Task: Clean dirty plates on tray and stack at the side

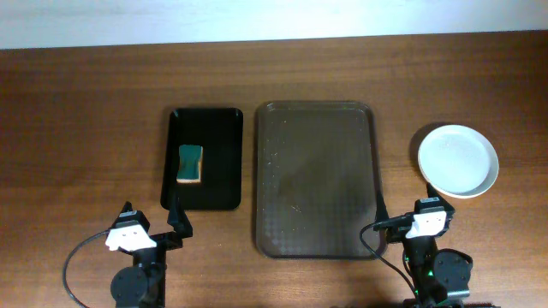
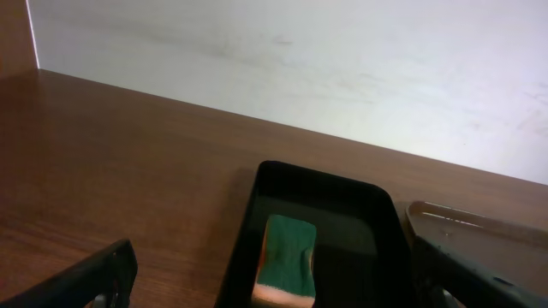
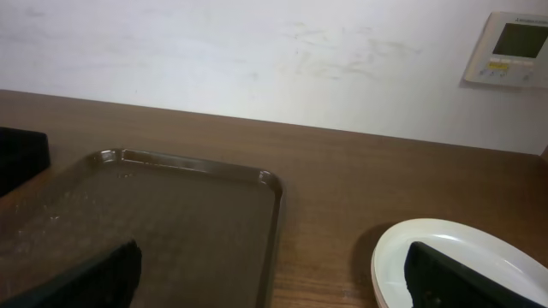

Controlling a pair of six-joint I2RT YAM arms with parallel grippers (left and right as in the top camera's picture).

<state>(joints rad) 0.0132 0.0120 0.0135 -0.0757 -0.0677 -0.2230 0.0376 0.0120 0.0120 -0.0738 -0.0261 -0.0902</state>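
The dark brown tray lies mid-table with no plates on it, only small specks; it also shows in the right wrist view. White plates sit on the table right of the tray as one round shape. I see no smear on top and cannot tell how many are stacked. The stack also shows in the right wrist view. My left gripper is open and empty near the front edge, in front of the sponge tray. My right gripper is open and empty in front of the plates, between tray and plates.
A smaller black tray left of the brown tray holds a green and yellow sponge, also in the left wrist view. A white wall runs behind the table, with a thermostat panel on it.
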